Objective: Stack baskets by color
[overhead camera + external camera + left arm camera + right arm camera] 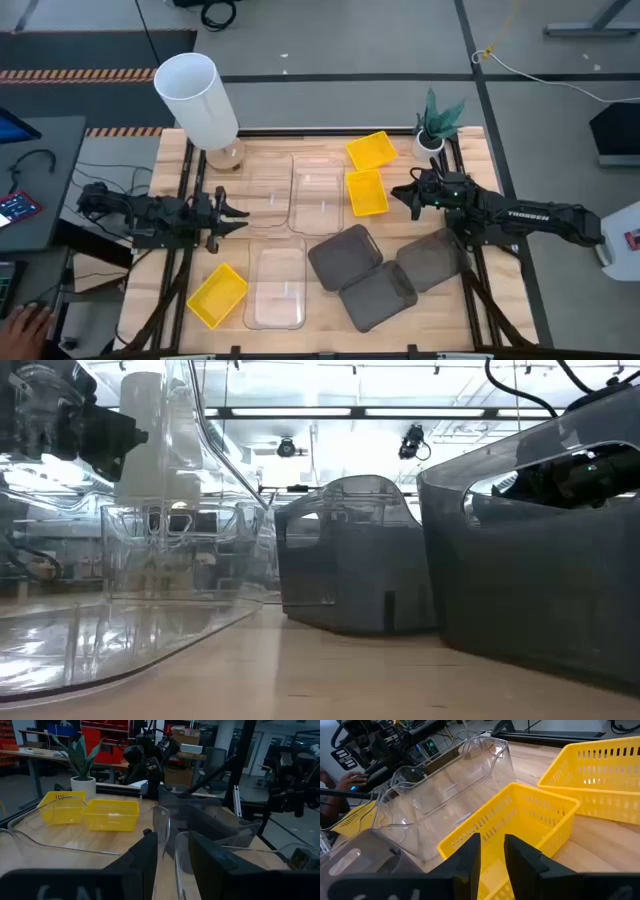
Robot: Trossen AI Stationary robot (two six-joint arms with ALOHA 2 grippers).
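Several baskets lie on the wooden table, some clear, some yellow, some dark grey. My left gripper is at the left wall of a clear basket, part open and empty. My right gripper is at the right side of a yellow basket, part open and empty. A second yellow basket sits just beyond it, toward the far edge. Both baskets rest on their floors. My left gripper has nothing between its two fingers, coming about level from the table's left. The clear basket's floor stays on the table. My right gripper has nothing between its two fingers, coming from the right and slanting down. The yellow basket sits flat on the table.
Two more clear baskets lie mid-table. A third yellow basket is near left. Three dark grey baskets crowd the near right. A tall white cylinder and a potted plant stand at the far edge.
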